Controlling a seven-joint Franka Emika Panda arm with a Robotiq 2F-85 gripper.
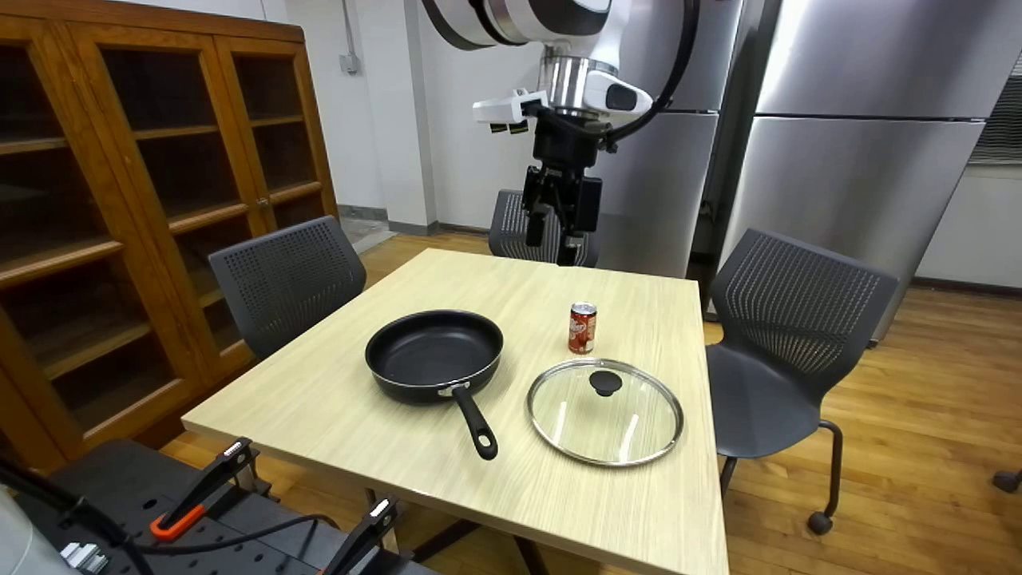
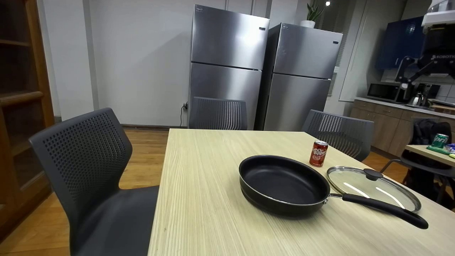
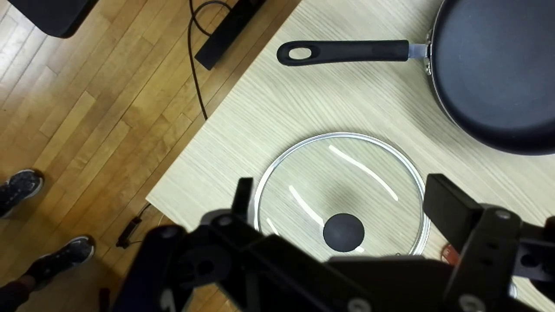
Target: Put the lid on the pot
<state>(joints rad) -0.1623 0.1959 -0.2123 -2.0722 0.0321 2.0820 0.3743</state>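
Lid (image 1: 604, 415) flat on table (image 1: 319, 399) beside pot (image 1: 435, 351); red can (image 1: 582, 331) near both, chairs (image 1: 798, 319) around; fingers (image 3: 448, 206) wide apart.

In the wrist view the pan (image 3: 494, 73) runs off the top and right edges, the jaws block part of the lid (image 3: 342, 193), and I get barely a glimpse of the can (image 3: 449, 255)! In an exterior view, the handle (image 2: 385, 207) masks some lid rim, and the right edge slices the arm (image 2: 439, 18).

"Dr Pepper" on the red can (image 2: 318, 153). "ROBOTIQ" on the gripper (image 3: 340, 190), last letter at the view's edge. Green can (image 2: 440, 141), fridges (image 2: 227, 39) (image 2: 305, 53): markings too small to read.
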